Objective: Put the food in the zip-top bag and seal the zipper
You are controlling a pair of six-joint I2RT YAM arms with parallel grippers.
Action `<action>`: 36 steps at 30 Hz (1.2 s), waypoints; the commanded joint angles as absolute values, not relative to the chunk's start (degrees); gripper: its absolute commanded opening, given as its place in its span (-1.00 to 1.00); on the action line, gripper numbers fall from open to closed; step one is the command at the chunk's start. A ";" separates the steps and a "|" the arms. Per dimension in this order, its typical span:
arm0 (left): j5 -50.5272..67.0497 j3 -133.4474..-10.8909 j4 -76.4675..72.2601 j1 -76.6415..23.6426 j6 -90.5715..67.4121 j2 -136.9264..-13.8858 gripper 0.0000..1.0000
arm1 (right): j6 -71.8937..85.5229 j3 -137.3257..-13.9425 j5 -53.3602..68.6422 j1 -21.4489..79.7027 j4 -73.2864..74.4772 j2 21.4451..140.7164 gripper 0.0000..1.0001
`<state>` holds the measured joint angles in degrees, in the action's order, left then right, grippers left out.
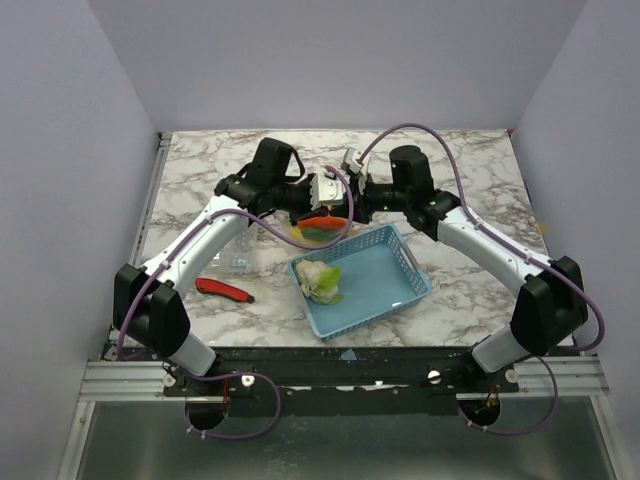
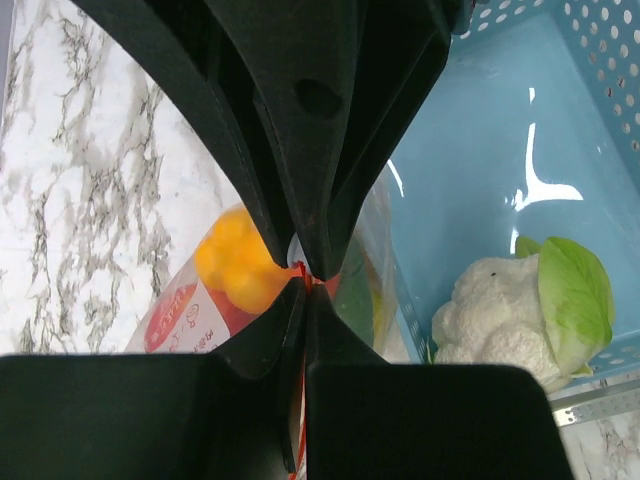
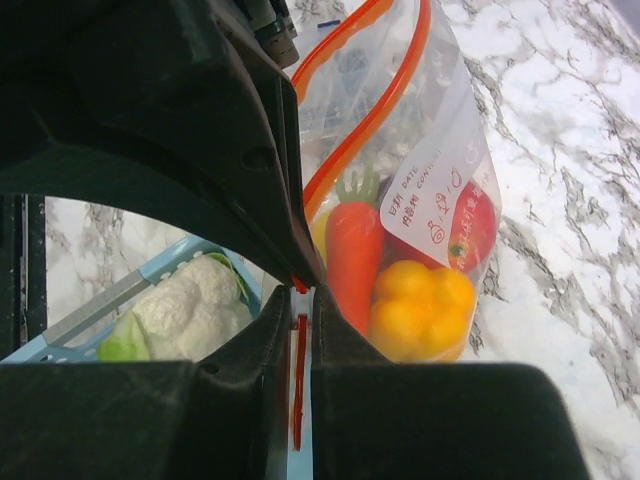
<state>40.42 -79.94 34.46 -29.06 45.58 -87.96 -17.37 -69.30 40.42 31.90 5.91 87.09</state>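
Left wrist view: the left fingers (image 2: 296, 312) are pressed together on the zipper (image 2: 304, 272). Right wrist view: the right fingers (image 3: 290, 312) are likewise clamped on the strip at almost the same spot, so the two tips nearly touch. Beyond this pinch the two halves of the zipper stand apart and the mouth gapes.

The bag (image 3: 440, 150) hangs below the pinch and holds a carrot (image 3: 352, 258), a yellow pepper (image 3: 420, 310) and a tomato (image 3: 478, 225). In the top external view it hangs at the far middle of the worktop (image 1: 200, 175), just beside the far-left corner of the basket (image 1: 380, 275). Whether its bottom rests on the marble cannot be told. A cauliflower (image 1: 320, 280) lies in the basket, not yet bagged.

Handling (judged): the film is thin, soft and slippery, and sags under its load. The toy food looks light and rigid. The zipper is the stiffest part and the soundest hold. With both grips at one point, sealing probably calls for one pair of fingers to anchor while the other slides along the strip.

Room: the wrists crowd each other and the basket rim stands close on the near-right side. Open marble lies to the left and beyond. A knife (image 1: 222, 290) lies well apart at near left, and a purple cable (image 1: 420, 128) arches over the right arm.
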 commanded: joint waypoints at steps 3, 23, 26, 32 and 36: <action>45.10 -81.13 34.34 -30.15 46.58 -86.81 -1.00 | -15.30 -73.38 40.25 33.90 4.09 88.93 -0.65; 44.33 -81.10 35.02 -30.15 46.63 -86.36 -1.00 | -11.90 -67.53 29.10 33.75 16.68 78.84 -0.22; 44.15 -81.06 35.02 -30.15 46.67 -86.19 -1.00 | -12.20 -68.60 27.51 33.71 18.40 80.20 -0.35; 44.47 -81.20 35.16 -30.15 46.51 -86.06 -1.00 | -11.07 -69.74 27.31 33.90 17.52 82.19 -0.56; 45.30 -81.28 35.28 -30.15 46.23 -86.16 -1.00 | -10.58 -69.59 26.50 33.94 15.29 83.11 -0.85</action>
<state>41.82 -79.94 35.31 -29.76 45.89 -87.74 -11.62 -68.01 28.25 33.45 16.60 81.80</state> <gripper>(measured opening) 0.013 0.126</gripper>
